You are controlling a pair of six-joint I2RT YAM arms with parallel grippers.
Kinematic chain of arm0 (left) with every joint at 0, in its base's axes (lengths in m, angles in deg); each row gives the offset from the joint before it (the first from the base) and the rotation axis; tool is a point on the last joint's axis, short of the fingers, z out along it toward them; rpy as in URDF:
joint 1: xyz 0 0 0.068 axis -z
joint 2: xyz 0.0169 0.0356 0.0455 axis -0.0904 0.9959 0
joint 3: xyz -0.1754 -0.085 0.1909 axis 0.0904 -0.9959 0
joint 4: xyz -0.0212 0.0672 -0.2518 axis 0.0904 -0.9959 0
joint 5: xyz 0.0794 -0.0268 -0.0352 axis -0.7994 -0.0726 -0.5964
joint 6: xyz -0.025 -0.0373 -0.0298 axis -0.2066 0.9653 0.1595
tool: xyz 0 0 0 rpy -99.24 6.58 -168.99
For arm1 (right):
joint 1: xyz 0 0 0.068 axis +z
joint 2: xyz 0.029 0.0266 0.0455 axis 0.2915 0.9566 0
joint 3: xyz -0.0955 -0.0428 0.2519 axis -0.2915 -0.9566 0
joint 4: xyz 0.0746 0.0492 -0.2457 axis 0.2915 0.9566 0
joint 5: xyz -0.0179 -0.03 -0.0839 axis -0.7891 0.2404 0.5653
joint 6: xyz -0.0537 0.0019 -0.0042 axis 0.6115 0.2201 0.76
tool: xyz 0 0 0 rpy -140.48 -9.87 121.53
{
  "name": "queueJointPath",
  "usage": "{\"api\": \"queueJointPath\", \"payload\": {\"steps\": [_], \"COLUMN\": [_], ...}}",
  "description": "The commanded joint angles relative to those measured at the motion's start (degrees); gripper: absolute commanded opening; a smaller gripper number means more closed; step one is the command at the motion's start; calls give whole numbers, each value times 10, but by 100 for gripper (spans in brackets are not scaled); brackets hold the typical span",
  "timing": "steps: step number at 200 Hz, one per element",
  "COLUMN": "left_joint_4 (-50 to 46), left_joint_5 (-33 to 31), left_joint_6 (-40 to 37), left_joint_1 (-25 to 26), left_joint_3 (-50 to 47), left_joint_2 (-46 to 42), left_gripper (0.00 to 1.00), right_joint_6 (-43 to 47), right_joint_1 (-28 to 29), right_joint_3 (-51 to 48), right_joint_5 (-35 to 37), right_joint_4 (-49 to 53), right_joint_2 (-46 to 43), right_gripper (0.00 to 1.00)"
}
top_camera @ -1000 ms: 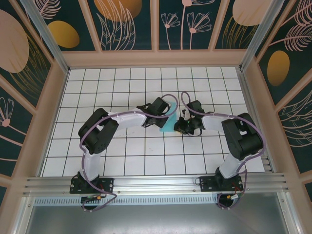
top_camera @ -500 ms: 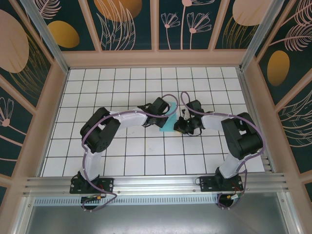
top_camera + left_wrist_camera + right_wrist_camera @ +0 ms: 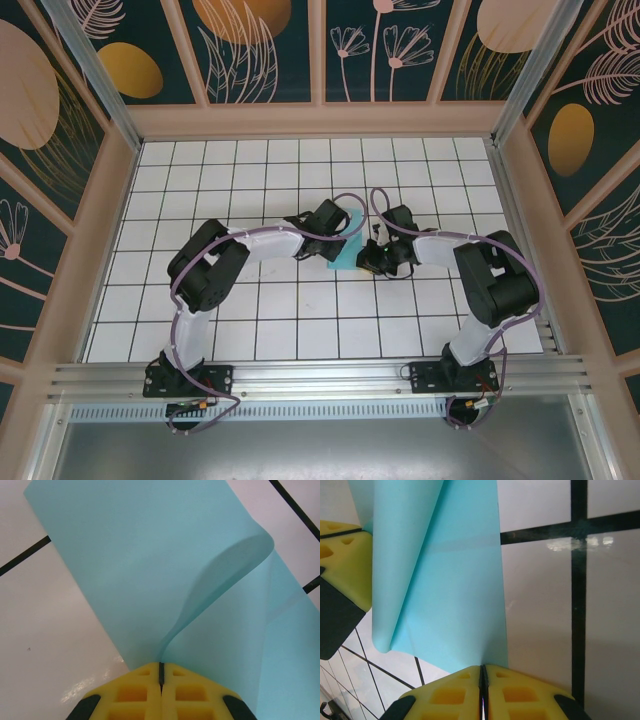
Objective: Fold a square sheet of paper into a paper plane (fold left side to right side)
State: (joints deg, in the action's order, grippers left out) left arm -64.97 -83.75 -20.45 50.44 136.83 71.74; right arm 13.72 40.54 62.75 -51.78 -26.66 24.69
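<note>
Now, with your left gripper (image 3: 161, 672) and right gripper (image 3: 483, 672) both clamped tight on the square sheet of paper (image 3: 125, 565), line up its edges before creasing.

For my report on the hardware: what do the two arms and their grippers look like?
The left arm and right arm have black joints, white links and purple cables. The left gripper and right gripper have yellow fingers with square recesses.

White grid-lined table (image 3: 200, 170) boxed by dark teal walls (image 3: 262, 60) with flower prints and pale pink frames.
</note>
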Motion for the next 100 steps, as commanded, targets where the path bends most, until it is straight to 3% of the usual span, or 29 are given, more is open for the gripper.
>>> {"api": "queueJointPath", "payload": {"steps": [1,100], "left_joint_4": [-7,-9], "left_joint_5": [-14,-10], "left_joint_6": [-10,-10], "left_joint_1": [-5,-4], "left_joint_3": [14,9], "left_joint_2": [13,27], "left_gripper": [0,0], "right_joint_6": [11,14], "right_joint_1": [7,5], "right_joint_3": [2,3], "right_joint_5": [26,3], "right_joint_4": [29,15], "right_joint_2": [23,16], "right_gripper": [12,14]}}
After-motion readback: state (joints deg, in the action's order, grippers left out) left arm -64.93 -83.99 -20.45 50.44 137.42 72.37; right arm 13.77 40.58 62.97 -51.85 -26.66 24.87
